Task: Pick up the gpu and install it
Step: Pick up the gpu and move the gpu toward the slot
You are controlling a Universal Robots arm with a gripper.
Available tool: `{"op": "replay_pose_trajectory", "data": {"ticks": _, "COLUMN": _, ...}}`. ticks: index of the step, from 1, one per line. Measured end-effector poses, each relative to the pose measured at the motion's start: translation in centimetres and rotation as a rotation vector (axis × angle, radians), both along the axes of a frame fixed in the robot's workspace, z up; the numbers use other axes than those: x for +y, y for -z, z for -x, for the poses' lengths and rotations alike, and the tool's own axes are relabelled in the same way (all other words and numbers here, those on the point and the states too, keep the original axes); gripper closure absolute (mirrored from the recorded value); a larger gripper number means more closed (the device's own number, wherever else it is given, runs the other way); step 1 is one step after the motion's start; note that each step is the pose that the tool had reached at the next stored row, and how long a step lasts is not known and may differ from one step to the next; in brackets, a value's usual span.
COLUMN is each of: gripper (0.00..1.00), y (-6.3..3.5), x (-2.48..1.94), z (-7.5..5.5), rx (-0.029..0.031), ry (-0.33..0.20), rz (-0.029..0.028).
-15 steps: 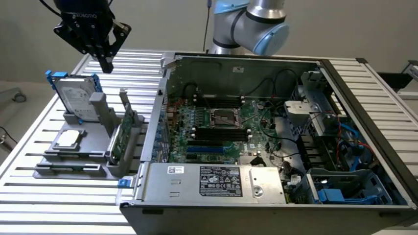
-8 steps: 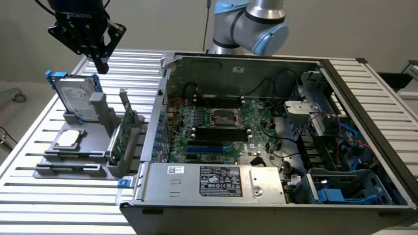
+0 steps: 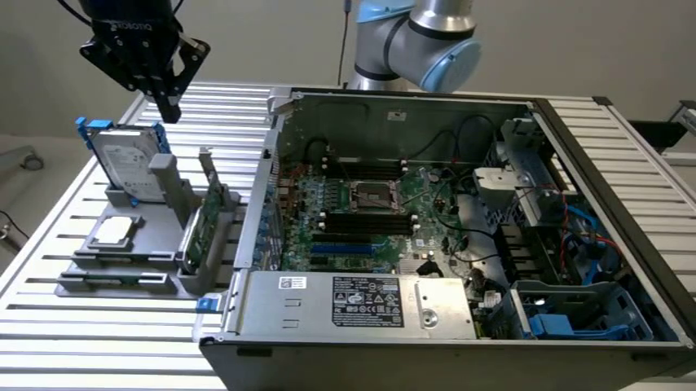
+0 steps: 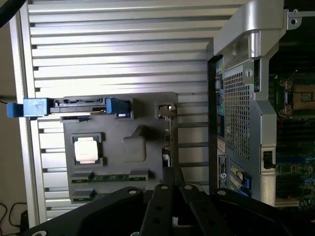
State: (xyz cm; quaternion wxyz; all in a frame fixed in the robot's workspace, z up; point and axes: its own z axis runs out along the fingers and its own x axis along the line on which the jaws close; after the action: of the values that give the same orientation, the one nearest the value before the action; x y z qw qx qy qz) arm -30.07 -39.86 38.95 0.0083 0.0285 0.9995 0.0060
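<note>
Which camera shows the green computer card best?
The exterior view: the gpu stands upright in the gray holder, its green side showing. The wrist view looks down on its thin edge and silver bracket.

Slatted aluminium table [image 3: 98,342] carries everything. Grey plastic parts stand [image 3: 163,261] sits on the exterior view's left. Silver hard drive in blue frame [image 3: 122,159] stands upright at its far end, and small square silver chip [image 3: 114,232] lies flat in a recess nearer. Just right, open grey computer case [image 3: 435,114]: green motherboard [image 3: 370,204] inside, silver power supply box [image 3: 359,303] along near edge.
</note>
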Motion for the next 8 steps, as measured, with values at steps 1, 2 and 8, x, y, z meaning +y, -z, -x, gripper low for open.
{"op": "replay_pose_trajectory", "data": {"ticks": 1, "gripper": 0.89, "y": 0.0, "x": 0.0, "z": 0.0, "rx": -0.0001, "ry": 0.0, "rz": 0.0}}
{"op": "replay_pose_trajectory", "data": {"ticks": 2, "gripper": 0.88, "y": 0.0, "x": 0.0, "z": 0.0, "rx": 0.0, "ry": 0.0, "rz": 0.0}}
{"op": "replay_pose_trajectory", "data": {"ticks": 8, "gripper": 0.7, "y": 0.17, "x": 0.0, "z": 0.05, "rx": 0.0, "ry": 0.0, "rz": 0.0}}
